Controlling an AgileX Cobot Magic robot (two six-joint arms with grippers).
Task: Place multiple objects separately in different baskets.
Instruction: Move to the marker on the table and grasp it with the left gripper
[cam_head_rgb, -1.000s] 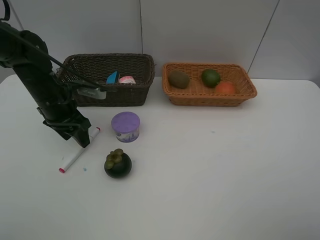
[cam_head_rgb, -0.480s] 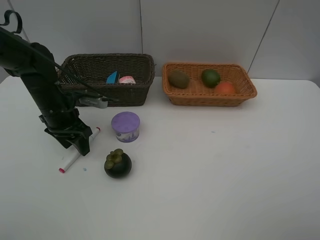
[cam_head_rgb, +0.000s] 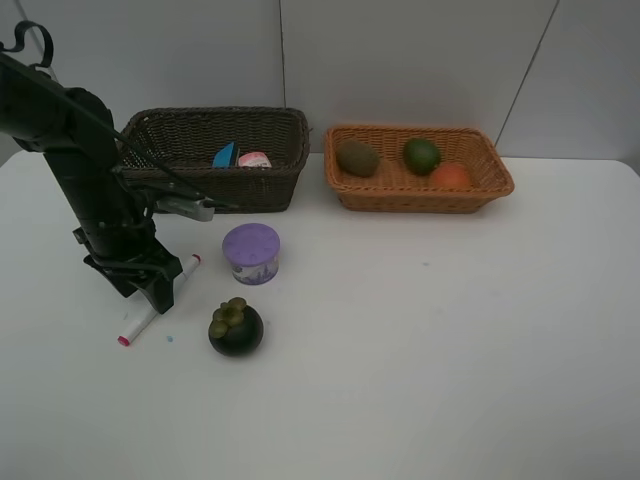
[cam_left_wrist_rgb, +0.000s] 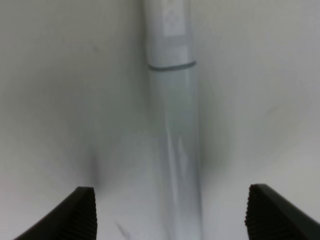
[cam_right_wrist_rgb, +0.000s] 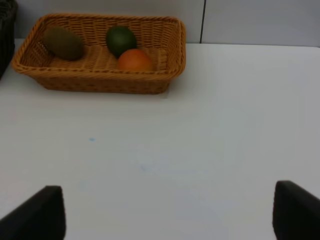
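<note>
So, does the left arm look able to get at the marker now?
Likely yes: its open end effector hangs right over the marker, straddling it, with nothing lying in between.

I see left arm (cam_head_rgb: 85, 175): matte black, chunky links. Thin black cable (cam_head_rgb: 150, 163) alongside, grey module (cam_head_rgb: 192, 207) at wrist. Left fingertips (cam_left_wrist_rgb: 82, 215) black, ribbed; right fingertips (cam_right_wrist_rgb: 37, 215) black, blurred.

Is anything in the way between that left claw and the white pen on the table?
Nothing visible. The left claw hangs open right over the pen, straddling it, with no other object between them.
</note>
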